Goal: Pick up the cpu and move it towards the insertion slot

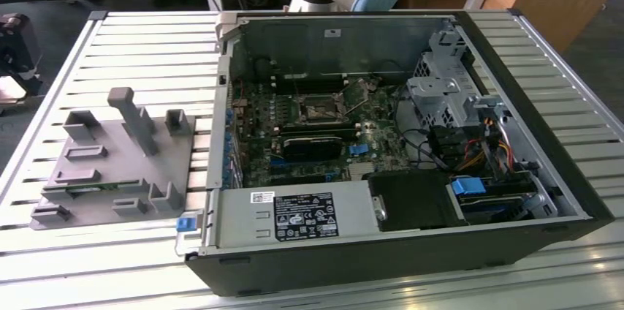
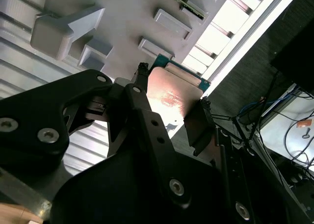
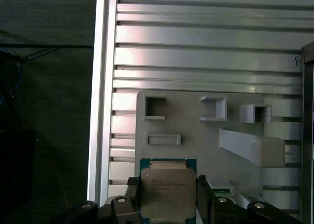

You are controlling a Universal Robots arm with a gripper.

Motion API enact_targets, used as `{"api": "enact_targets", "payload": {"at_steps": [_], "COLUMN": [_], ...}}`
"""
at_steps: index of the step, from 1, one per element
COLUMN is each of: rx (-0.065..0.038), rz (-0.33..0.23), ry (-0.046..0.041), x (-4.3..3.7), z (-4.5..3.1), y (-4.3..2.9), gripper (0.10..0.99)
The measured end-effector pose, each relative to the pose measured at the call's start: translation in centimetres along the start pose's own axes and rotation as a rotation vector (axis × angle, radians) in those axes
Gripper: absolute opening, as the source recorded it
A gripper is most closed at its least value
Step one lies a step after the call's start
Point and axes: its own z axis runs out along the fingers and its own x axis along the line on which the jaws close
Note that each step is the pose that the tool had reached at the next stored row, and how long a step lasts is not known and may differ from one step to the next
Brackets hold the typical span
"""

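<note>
tool (image 3: 168, 207) pinching cpu (image 3: 168, 190) by two opposite edges | cpu silver face up at edge of grey fixture (image 3: 196, 133) on slatted desk (image 3: 196, 52) | slot (image 1: 319, 109) inside open computer case (image 1: 390, 259), well apart from fixture

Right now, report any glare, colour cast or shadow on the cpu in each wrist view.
Second wrist view: the cpu top mirrors a warm orange glow that washes out its print. First wrist view: the cpu is evenly lit and dull grey, while the slatted table carries bright glare bands.
</note>
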Motion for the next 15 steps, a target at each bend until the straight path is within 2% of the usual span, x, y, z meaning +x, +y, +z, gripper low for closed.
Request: {"api": "enact_targets", "payload": {"at_steps": [15], "rx": [0.000], "rz": [0.000], "ry": [0.0001], "x": [0.00], "z": [-0.68], "y": [0.03], "gripper": [0.541]}}
